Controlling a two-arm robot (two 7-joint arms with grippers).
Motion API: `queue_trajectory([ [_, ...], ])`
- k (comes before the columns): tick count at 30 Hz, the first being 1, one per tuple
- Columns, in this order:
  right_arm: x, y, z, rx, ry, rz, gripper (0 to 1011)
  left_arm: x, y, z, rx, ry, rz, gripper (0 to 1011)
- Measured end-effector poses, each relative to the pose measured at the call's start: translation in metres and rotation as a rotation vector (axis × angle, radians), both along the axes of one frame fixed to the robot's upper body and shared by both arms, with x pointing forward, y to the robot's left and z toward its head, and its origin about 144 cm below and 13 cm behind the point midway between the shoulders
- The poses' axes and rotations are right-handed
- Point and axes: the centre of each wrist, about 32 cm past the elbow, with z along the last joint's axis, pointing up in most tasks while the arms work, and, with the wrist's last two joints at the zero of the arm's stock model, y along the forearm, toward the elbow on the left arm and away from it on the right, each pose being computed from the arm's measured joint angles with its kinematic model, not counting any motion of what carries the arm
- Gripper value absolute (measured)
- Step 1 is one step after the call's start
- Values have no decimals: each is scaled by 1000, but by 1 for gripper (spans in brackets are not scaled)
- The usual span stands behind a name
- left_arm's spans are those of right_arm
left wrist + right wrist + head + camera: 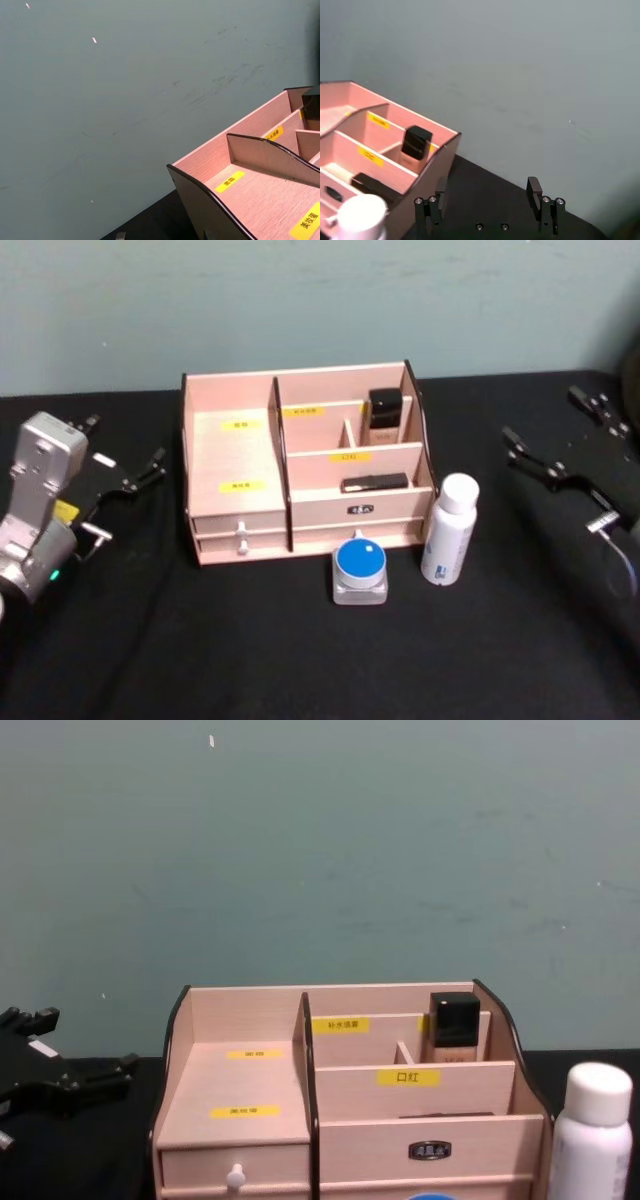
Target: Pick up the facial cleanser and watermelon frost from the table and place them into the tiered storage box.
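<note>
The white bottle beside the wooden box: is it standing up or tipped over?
Upright: the white bottle stands on its base on the table, cap at the top, just right of the tiered storage box.

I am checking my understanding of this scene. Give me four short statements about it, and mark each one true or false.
1. The white bottle stands upright, right of the tiered storage box. True.
2. The blue-lidded jar lies inside a drawer. False: it sits on the table before the box.
3. The right end effector is open. True.
4. The black-capped bottle stands in the front tier. False: it stands in the back tier.
</note>
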Motion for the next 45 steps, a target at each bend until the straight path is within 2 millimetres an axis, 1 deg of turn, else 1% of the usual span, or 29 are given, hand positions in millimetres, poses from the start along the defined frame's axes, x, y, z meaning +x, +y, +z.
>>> queue_trajectory([
  [2, -7, -1, 4, 2, -4, 11, 1002, 0, 0, 0, 0, 0, 0, 1010],
  [4, -21, -1, 13, 14, -10, 31, 1002, 0, 0, 0, 0, 0, 0, 1009],
  [6, -29, -1, 16, 26, -8, 38, 1003, 0, 0, 0, 0, 0, 0, 1010],
  [8, -42, -1, 19, 39, 4, 55, 1003, 0, 0, 0, 0, 0, 0, 1010],
  [9, -45, -1, 20, 42, 8, 59, 1003, 0, 0, 0, 0, 0, 0, 1010],
  [10, -53, 0, 21, 51, 21, 71, 1002, 0, 0, 0, 0, 0, 0, 1010],
  [16, -75, 5, 20, 84, 106, 111, 1003, 0, 0, 0, 0, 0, 0, 1010],
  [19, -79, 7, 19, 96, 161, 128, 1003, 0, 0, 0, 0, 0, 0, 1010],
  [24, -78, 10, 19, 129, 302, 152, 1002, 0, 0, 0, 0, 0, 0, 1010],
  [29, -70, 12, 20, 132, 363, 159, 1002, 0, 0, 0, 0, 0, 0, 1010],
  [36, -60, 15, 17, 132, 400, 158, 1002, 0, 0, 0, 0, 0, 0, 1009],
  [45, -42, 22, 7, 135, 422, 159, 1002, 0, 0, 0, 0, 0, 0, 1010],
])
